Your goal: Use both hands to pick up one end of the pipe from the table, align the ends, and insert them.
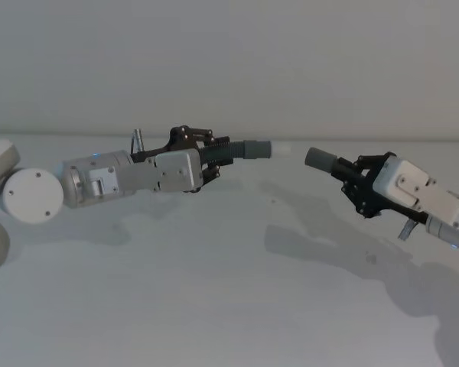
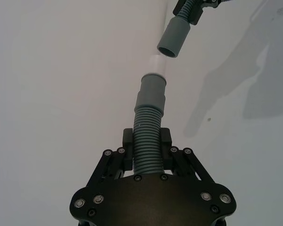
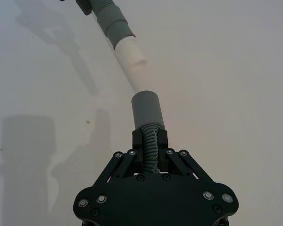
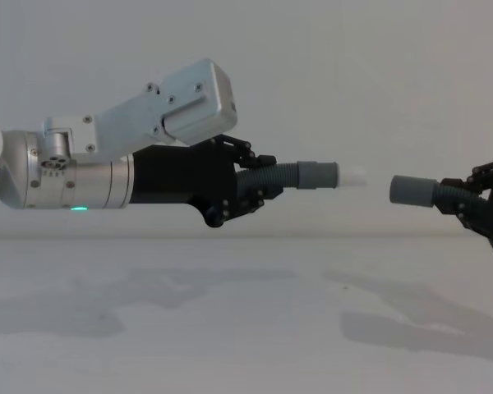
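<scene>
Pipe: both pieces mid-air above table [image 1: 214, 306] | left gripper [image 1: 213, 157] clamps ribs of white-tip piece [image 4: 312, 175] | right gripper [image 1: 352, 177] clamps ribs of open-cuff piece [image 4: 412, 190] | step: align, ends near, apart | next: probably lift cuff slightly, push straight in

Aloft: white-tipped pipe piece [image 4: 300, 175], plain-cuffed pipe piece [image 4: 415, 190]; facing each other, apart.

Robot laboratory test bench. Plain matte white table [image 1: 214, 306] runs to blank pale wall [image 1: 214, 61] at far side; silver left arm [image 4: 82, 185], green indicator lit, and right arm [image 1: 444, 212] reach over it.
</scene>
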`<action>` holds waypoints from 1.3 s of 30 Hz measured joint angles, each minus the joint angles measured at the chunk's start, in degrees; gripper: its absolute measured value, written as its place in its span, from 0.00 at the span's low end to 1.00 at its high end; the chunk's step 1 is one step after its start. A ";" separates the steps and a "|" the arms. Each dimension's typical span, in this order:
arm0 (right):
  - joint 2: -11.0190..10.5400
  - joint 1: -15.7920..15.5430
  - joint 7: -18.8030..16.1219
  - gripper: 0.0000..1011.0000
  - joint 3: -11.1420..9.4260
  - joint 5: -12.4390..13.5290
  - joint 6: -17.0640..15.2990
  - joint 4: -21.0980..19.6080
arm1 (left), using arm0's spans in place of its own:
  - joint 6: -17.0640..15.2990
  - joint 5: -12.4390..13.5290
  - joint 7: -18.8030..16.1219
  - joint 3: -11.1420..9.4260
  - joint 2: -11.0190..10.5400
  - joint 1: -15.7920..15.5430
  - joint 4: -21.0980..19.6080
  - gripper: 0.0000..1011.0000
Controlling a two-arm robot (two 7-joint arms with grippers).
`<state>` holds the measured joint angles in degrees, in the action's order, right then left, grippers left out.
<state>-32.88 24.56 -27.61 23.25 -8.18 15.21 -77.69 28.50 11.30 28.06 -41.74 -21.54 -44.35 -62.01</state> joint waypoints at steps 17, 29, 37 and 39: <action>-0.97 -0.16 -2.74 0.15 -0.12 3.96 1.04 -1.49 | 0.10 0.05 -0.01 0.00 0.00 -0.05 0.05 0.31; -1.20 -0.18 -3.34 0.15 0.39 4.84 0.81 -2.38 | 0.14 0.05 -0.01 0.00 0.00 -0.05 0.04 0.31; -0.92 0.21 -3.43 0.15 0.80 4.99 0.50 -2.44 | 0.14 0.04 -0.01 0.00 0.00 -0.05 0.04 0.31; -0.82 0.31 -3.42 0.15 0.87 4.99 0.42 -2.41 | 0.14 0.04 -0.01 0.00 0.00 -0.05 0.04 0.31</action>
<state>-33.70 24.86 -31.04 24.12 -3.20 15.64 -80.09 28.63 11.35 28.05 -41.74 -21.54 -44.40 -61.97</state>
